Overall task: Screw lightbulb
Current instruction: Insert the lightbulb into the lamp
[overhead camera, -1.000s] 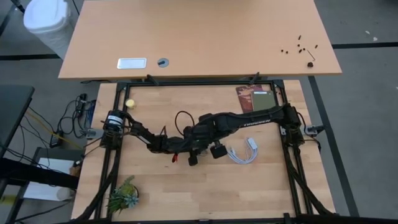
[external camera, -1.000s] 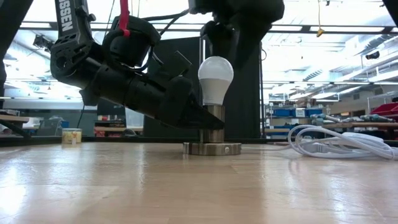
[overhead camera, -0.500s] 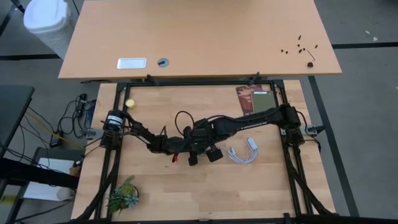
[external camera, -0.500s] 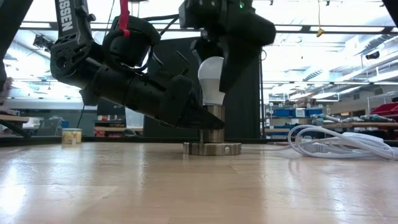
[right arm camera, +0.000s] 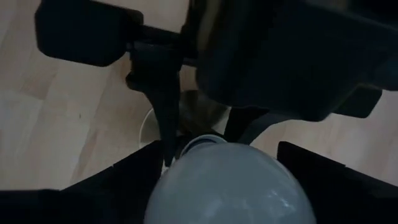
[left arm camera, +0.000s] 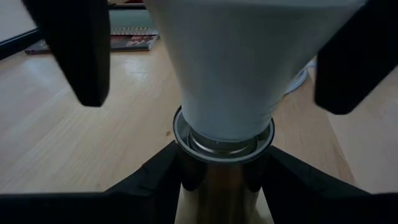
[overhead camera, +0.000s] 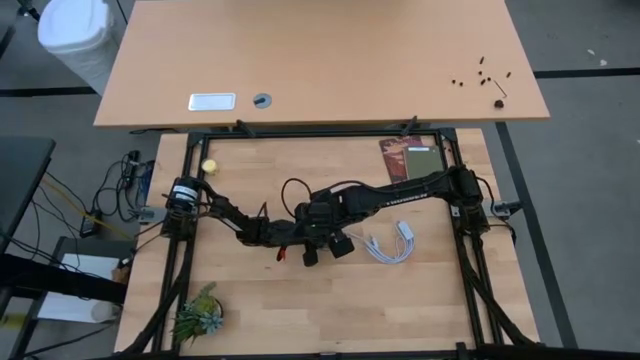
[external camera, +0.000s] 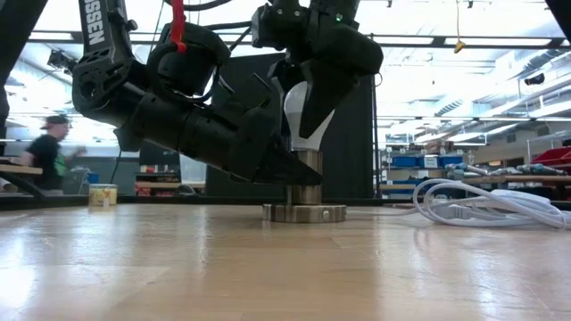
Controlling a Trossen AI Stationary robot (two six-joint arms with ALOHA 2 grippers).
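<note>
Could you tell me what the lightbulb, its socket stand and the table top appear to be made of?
Lightbulb: matte white, probably frosted plastic or glass; evenly pale, no glare. Socket stand: looks like brushed metal, silvery with soft reflections on post and disc base. Table top: light wood, likely sealed or laminated planks; visible grain and board seams with a faint sheen.

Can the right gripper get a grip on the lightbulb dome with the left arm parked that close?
Probably yes: the right gripper already straddles the lightbulb from above, while the left gripper clamps the socket lower down.
</note>
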